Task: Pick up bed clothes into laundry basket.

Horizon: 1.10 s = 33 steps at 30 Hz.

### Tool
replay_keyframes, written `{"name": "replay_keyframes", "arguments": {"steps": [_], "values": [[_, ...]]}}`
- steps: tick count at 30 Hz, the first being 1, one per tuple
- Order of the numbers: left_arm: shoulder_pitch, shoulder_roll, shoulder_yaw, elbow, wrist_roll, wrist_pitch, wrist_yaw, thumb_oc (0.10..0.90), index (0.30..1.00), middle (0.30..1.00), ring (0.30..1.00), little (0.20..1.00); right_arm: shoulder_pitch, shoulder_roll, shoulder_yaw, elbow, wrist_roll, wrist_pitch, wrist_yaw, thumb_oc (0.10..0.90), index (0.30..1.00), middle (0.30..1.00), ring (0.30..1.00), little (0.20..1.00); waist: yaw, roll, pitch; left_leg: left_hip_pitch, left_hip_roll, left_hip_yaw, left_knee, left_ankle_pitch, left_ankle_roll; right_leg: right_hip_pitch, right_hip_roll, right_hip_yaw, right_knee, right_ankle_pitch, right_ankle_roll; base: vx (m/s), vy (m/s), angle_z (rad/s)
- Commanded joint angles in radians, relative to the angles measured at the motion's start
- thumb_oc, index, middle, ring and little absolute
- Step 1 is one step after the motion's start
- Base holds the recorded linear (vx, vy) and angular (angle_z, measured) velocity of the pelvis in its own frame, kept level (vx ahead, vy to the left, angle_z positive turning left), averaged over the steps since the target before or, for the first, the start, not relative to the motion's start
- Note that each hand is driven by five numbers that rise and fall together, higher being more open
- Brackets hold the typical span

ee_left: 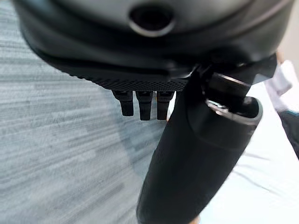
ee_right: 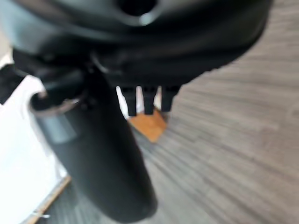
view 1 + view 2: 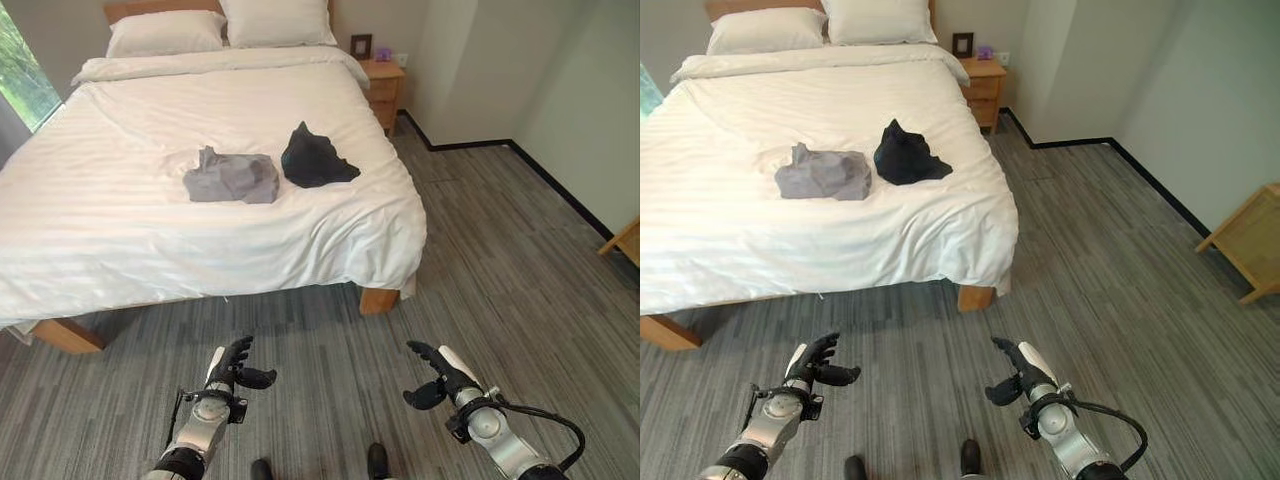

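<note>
A crumpled grey garment (image 3: 232,177) and a crumpled black garment (image 3: 313,158) lie side by side on the white bed (image 3: 150,230), towards its near right part. My left hand (image 3: 236,366) hangs over the grey carpet well short of the bed's foot, fingers straight and empty. My right hand (image 3: 437,374) is level with it further right, also open with nothing in it. In the wrist views the left hand's fingers (image 1: 142,103) and the right hand's fingers (image 2: 147,99) stick out straight over the floor.
Two pillows (image 3: 220,25) lie at the bed's head. A wooden nightstand (image 3: 384,88) with a small frame stands right of the bed. Another wooden piece (image 3: 1245,240) stands by the right wall. Open carpet (image 3: 480,250) stretches right of the bed.
</note>
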<state>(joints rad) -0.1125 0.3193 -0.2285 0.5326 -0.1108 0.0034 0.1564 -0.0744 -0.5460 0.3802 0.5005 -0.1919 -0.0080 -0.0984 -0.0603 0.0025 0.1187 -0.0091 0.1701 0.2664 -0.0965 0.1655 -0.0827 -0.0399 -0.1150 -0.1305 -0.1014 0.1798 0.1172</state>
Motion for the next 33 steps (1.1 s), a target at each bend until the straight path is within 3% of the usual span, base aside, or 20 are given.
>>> {"name": "replay_keyframes", "arguments": {"steps": [1, 4, 7, 9, 10, 11, 14, 15, 16, 17, 18, 21, 23, 24, 25, 27, 28, 29, 30, 33], "values": [[-0.202, 0.067, 0.060, -0.115, 0.085, -0.152, 0.046, 0.800, 0.900, 0.900, 0.900, 0.900, -0.220, -0.056, -0.052, -0.110, -0.124, -0.088, -0.033, 0.800, 0.900, 0.900, 0.900, 0.900, 0.040, -0.017, 0.056, 0.076, -0.127, -0.038, 0.009, -0.226, 0.056, 0.087, 0.013, 0.018, 0.014, -0.200, 0.018, 0.08, 0.036, -0.02], [-0.200, 0.086, 0.075, -0.161, 0.112, -0.164, 0.075, 0.800, 0.900, 0.900, 0.900, 0.900, -0.242, -0.087, -0.058, -0.136, -0.154, -0.103, -0.053, 0.800, 0.900, 0.900, 0.900, 0.900, 0.048, -0.020, 0.053, 0.088, -0.135, -0.041, 0.009, -0.232, 0.062, 0.098, 0.006, 0.014, 0.014, -0.196, 0.025, 0.07, 0.054, -0.03], [-0.221, 0.125, 0.084, -0.234, 0.160, -0.173, 0.133, 0.800, 0.900, 0.900, 0.900, 0.900, -0.291, -0.131, -0.070, -0.184, -0.200, -0.132, -0.098, 0.800, 0.900, 0.900, 0.900, 0.900, 0.062, -0.019, 0.068, 0.105, -0.149, -0.046, 0.009, -0.245, 0.084, 0.058, -0.017, -0.007, 0.168, -0.175, 0.059, 0.02, 0.069, -0.04], [-0.239, 0.147, 0.091, -0.267, 0.168, -0.170, 0.157, 0.800, 0.900, 0.900, 0.900, 0.900, -0.348, -0.218, -0.056, -0.230, -0.325, -0.129, -0.119, 0.800, 0.900, 0.900, 0.900, 0.900, 0.060, -0.005, 0.089, 0.132, -0.157, -0.046, 0.009, -0.258, 0.100, -0.042, -0.062, -0.030, 0.394, -0.105, 0.134, 0.05, 0.092, -0.21], [-0.261, 0.153, 0.086, -0.274, 0.169, -0.167, 0.168, 0.800, 0.900, 0.900, 0.900, 0.900, -0.365, -0.245, -0.054, -0.248, -0.361, -0.132, -0.127, 0.800, 0.900, 0.900, 0.900, 0.900, 0.051, 0.006, 0.098, 0.145, -0.154, -0.055, 0.009, -0.263, 0.101, -0.083, -0.072, -0.029, 0.492, -0.086, 0.142, 0.20, 0.107, -0.03], [-0.306, 0.163, 0.074, -0.284, 0.184, -0.164, 0.189, 0.800, 0.900, 0.900, 0.900, 0.900, -0.363, -0.267, -0.093, -0.293, -0.369, -0.135, -0.153, 0.800, 0.900, 0.900, 0.900, 0.900, 0.025, 0.020, 0.107, 0.181, -0.146, -0.076, 0.009, -0.281, 0.095, -0.142, -0.056, -0.020, 0.579, -0.119, 0.122, 0.29, 0.041, 0.17], [-0.346, 0.177, 0.060, -0.303, 0.186, -0.168, 0.194, 0.800, 0.900, 0.900, 0.900, 0.900, -0.356, -0.299, -0.127, -0.340, -0.368, -0.127, -0.177, 0.800, 0.900, 0.900, 0.900, 0.900, 0.002, 0.011, 0.111, 0.213, -0.161, -0.098, 0.009, -0.312, 0.078, -0.164, -0.052, -0.059, 0.408, -0.182, 0.073, 0.32, -0.115, 0.66], [-0.357, 0.179, 0.056, -0.296, 0.183, -0.169, 0.194, 0.800, 0.900, 0.900, 0.900, 0.900, -0.355, -0.301, -0.134, -0.340, -0.365, -0.121, -0.184, 0.800, 0.900, 0.900, 0.900, 0.900, -0.006, 0.001, 0.109, 0.230, -0.168, -0.103, 0.009, -0.325, 0.069, -0.167, -0.054, -0.075, 0.291, -0.172, 0.063, 0.24, -0.141, 0.71], [-0.359, 0.180, 0.054, -0.294, 0.183, -0.170, 0.194, 0.800, 0.900, 0.900, 0.900, 0.900, -0.354, -0.301, -0.135, -0.340, -0.365, -0.120, -0.185, 0.800, 0.900, 0.900, 0.900, 0.900, -0.009, 0.005, 0.109, 0.231, -0.163, -0.107, 0.009, -0.326, 0.067, -0.153, -0.048, -0.083, 0.267, -0.163, 0.062, 0.37, -0.235, 0.89], [-0.374, 0.178, 0.053, -0.273, 0.164, -0.176, 0.200, 0.800, 0.900, 0.900, 0.900, 0.900, -0.377, -0.296, -0.128, -0.341, -0.362, -0.105, -0.188, 0.800, 0.900, 0.900, 0.900, 0.900, -0.030, 0.000, 0.114, 0.266, -0.161, -0.113, 0.009, -0.351, 0.048, -0.187, -0.043, -0.089, 0.094, -0.125, 0.069, 0.39, -0.235, 0.83], [-0.379, 0.180, 0.055, -0.257, 0.160, -0.178, 0.206, 0.800, 0.900, 0.900, 0.900, 0.900, -0.393, -0.292, -0.120, -0.339, -0.360, -0.101, -0.187, 0.800, 0.900, 0.900, 0.900, 0.900, -0.047, 0.006, 0.122, 0.288, -0.156, -0.116, 0.009, -0.371, 0.042, -0.206, -0.040, -0.080, 0.029, -0.103, 0.079, 0.54, -0.300, 0.48], [-0.340, 0.179, 0.070, -0.236, 0.141, -0.193, 0.186, 0.800, 0.900, 0.900, 0.900, 0.900, -0.351, -0.296, -0.129, -0.375, -0.353, -0.110, -0.168, 0.800, 0.900, 0.900, 0.900, 0.900, -0.081, 0.020, 0.106, 0.366, -0.175, -0.137, 0.009, -0.434, 0.046, -0.205, -0.027, -0.026, 0.023, -0.083, 0.073, 0.45, -0.160, -0.20], [-0.317, 0.168, 0.065, -0.237, 0.150, -0.193, 0.182, 0.800, 0.900, 0.900, 0.900, 0.900, -0.309, -0.308, -0.153, -0.401, -0.361, -0.114, -0.160, 0.800, 0.900, 0.900, 0.900, 0.900, -0.096, 0.032, 0.100, 0.393, -0.170, -0.141, 0.035, -0.439, 0.042, -0.179, -0.022, -0.024, 0.031, -0.072, 0.063, 0.50, -0.155, 0.11], [-0.275, 0.127, 0.057, -0.250, 0.128, -0.199, 0.172, 0.800, 0.900, 0.900, 0.900, 0.900, -0.262, -0.325, -0.173, -0.413, -0.368, -0.129, -0.147, 0.800, 0.900, 0.900, 0.900, 0.900, -0.119, 0.062, 0.101, 0.359, -0.143, -0.139, 0.215, -0.360, -0.001, -0.119, -0.005, -0.020, 0.055, -0.075, 0.032, 0.73, -0.287, 0.47], [-0.260, 0.115, 0.052, -0.245, 0.120, -0.204, 0.171, 0.800, 0.900, 0.900, 0.900, 0.900, -0.254, -0.331, -0.179, -0.405, -0.361, -0.131, -0.157, 0.800, 0.900, 0.900, 0.900, 0.900, -0.120, 0.071, 0.102, 0.306, -0.124, -0.127, 0.350, -0.284, -0.042, -0.075, 0.003, -0.028, 0.038, -0.086, 0.014, 0.66, -0.361, 0.51], [-0.257, 0.109, 0.040, -0.247, 0.101, -0.202, 0.156, 0.800, 0.900, 0.900, 0.900, 0.900, -0.242, -0.336, -0.191, -0.406, -0.347, -0.130, -0.160, 0.800, 0.900, 0.900, 0.900, 0.900, -0.114, 0.048, 0.119, 0.150, -0.093, -0.114, 0.675, -0.137, -0.108, -0.005, -0.006, -0.042, 0.024, -0.118, -0.034, 0.34, -0.296, 0.48], [-0.257, 0.110, 0.040, -0.248, 0.101, -0.202, 0.156, 0.800, 0.900, 0.900, 0.900, 0.900, -0.241, -0.336, -0.192, -0.407, -0.347, -0.130, -0.160, 0.800, 0.900, 0.900, 0.900, 0.900, -0.115, 0.045, 0.117, 0.141, -0.096, -0.117, 0.680, -0.135, -0.107, -0.009, -0.009, -0.043, 0.023, -0.114, -0.034, 0.46, -0.345, 0.42], [-0.247, 0.116, 0.037, -0.266, 0.096, -0.209, 0.145, 0.800, 0.900, 0.900, 0.900, 0.900, -0.229, -0.347, -0.205, -0.428, -0.342, -0.130, -0.163, 0.800, 0.900, 0.900, 0.900, 0.900, -0.106, 0.006, 0.127, 0.052, -0.066, -0.036, 0.830, -0.115, -0.119, 0.052, -0.026, -0.029, 0.014, -0.158, -0.057, 0.45, -0.273, 0.07], [-0.241, 0.119, 0.035, -0.270, 0.099, -0.208, 0.141, 0.800, 0.900, 0.900, 0.900, 0.900, -0.228, -0.349, -0.209, -0.428, -0.341, -0.129, -0.160, 0.800, 0.900, 0.900, 0.900, 0.900, -0.094, -0.005, 0.129, 0.005, -0.040, 0.009, 0.850, -0.142, -0.105, 0.067, -0.030, -0.019, 0.014, -0.175, -0.063, 0.61, -0.302, -0.16], [-0.218, 0.126, 0.040, -0.276, 0.110, -0.204, 0.132, 0.800, 0.900, 0.900, 0.900, 0.900, -0.231, -0.351, -0.204, -0.414, -0.333, -0.129, -0.160, 0.800, 0.900, 0.900, 0.900, 0.900, -0.066, -0.015, 0.128, -0.064, -0.020, 0.060, 0.779, -0.187, -0.078, 0.103, -0.026, -0.004, 0.014, -0.205, -0.063, 0.39, -0.034, -0.48]]}}
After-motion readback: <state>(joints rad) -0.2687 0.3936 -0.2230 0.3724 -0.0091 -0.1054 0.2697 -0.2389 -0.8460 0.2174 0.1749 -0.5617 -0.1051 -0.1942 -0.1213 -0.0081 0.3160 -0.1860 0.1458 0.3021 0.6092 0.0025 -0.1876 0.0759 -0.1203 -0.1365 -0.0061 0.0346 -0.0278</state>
